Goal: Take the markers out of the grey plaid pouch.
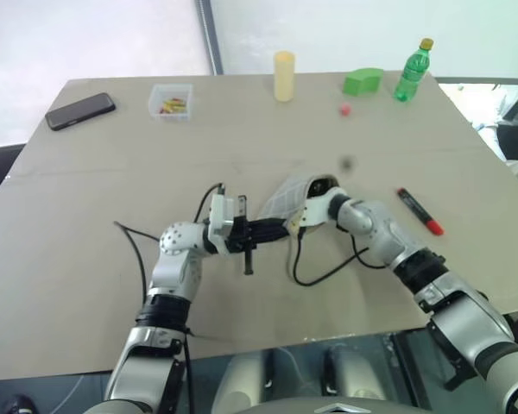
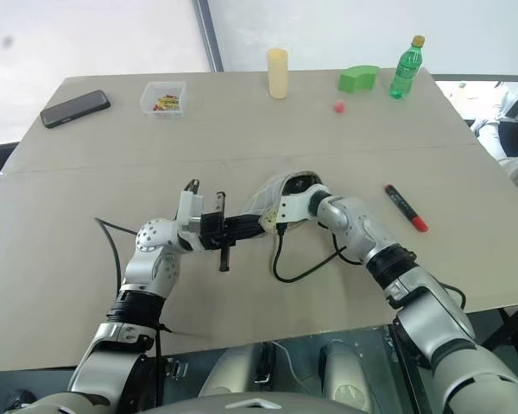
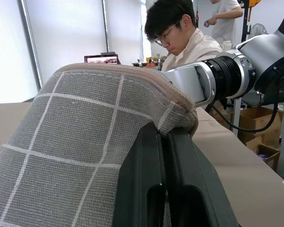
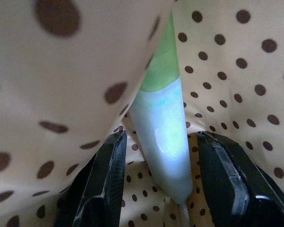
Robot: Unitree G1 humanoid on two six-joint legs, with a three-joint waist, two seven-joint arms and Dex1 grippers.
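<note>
Two arms meet at the middle of the tan counter (image 1: 86, 250), and we read each as doing a separate job. Our left gripper (image 1: 272, 229) has its black fingers clenched on the rim of the flat grey plaid fabric pouch (image 1: 283, 197), holding its mouth up off the counter so it stays steady and open toward the right. Our right gripper (image 4: 156, 182) is pushed inside that mouth, fingers released and standing either side of the slim bright green marker (image 4: 162, 113), which lies against the yellowish dotted lining (image 4: 227, 85); they do not yet pinch it. We judge closing on it comes next. One slim red marker with a black end (image 1: 419, 211) already lies out on the counter, right of the pouch.
</note>
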